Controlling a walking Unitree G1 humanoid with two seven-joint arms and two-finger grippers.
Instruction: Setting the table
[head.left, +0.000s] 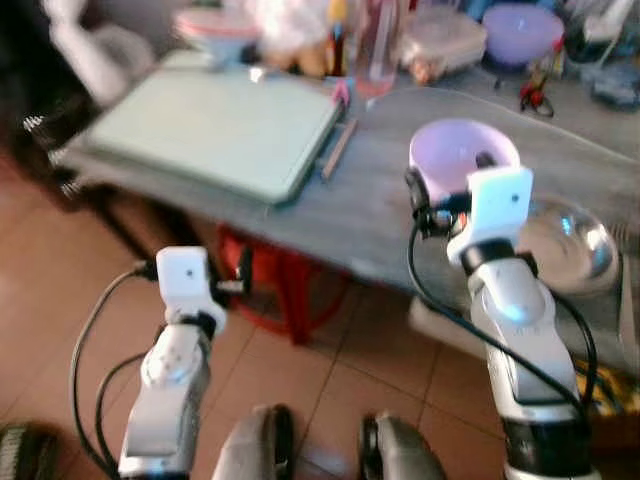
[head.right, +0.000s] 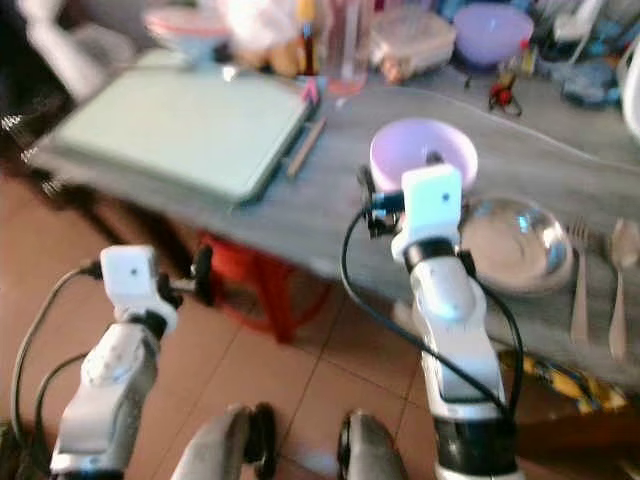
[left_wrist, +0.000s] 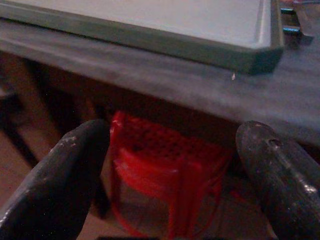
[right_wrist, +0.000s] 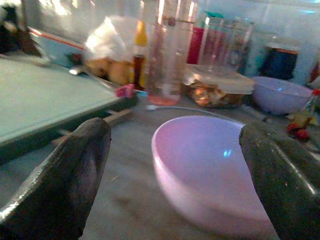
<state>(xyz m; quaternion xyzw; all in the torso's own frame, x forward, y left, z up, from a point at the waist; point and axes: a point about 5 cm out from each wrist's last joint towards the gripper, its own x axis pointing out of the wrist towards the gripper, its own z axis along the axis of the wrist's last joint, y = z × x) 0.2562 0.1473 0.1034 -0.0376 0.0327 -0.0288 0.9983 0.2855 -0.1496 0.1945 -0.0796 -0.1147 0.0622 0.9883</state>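
Pink plastic bowl (right_wrist: 210, 170) sits on the grey table (head.left: 340, 215) beside the steel plate (head.right: 515, 245), fork (head.right: 580, 275) and spoon (head.right: 620, 280) laid; my right gripper (right_wrist: 175, 175), fingers apart, faces it; left gripper (left_wrist: 175, 185) hangs open below the edge – setting looks partly done

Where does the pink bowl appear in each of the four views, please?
Left eye: pink bowl right of centre, just beyond the right gripper.
Right eye: above and right of centre.
Left wrist: not in it.
Right wrist: lower middle.
Shared landmark: the green tray.
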